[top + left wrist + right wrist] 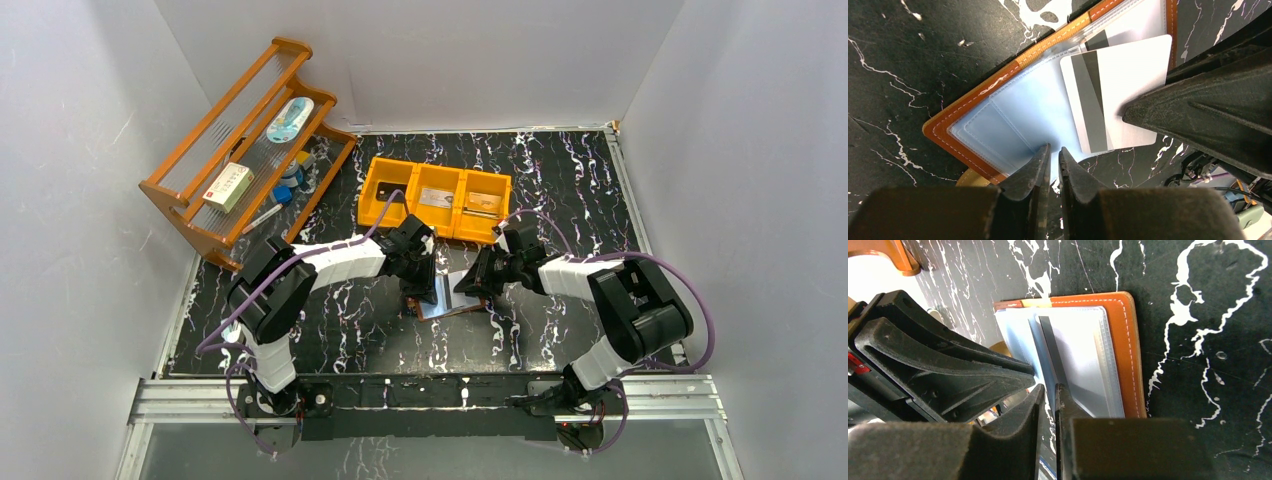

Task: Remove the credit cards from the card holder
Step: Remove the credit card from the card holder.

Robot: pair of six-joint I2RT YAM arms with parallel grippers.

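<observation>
Card holder lay open on table, centre, between both arms. Left gripper had jaws nearly together, pinched on edge of holder's pale-blue pocket sheet, anchoring it. Right gripper was closed thin on 1 silvery card with dark stripe; card sat mostly out of its pocket. Step in hand, by my reading: finishing that pull. Best drawn straight along pocket's opening, card flat, no twist — left pinch needed to stay firm or holder would drag along. Plastic looked slick — slow draw safer.
</observation>
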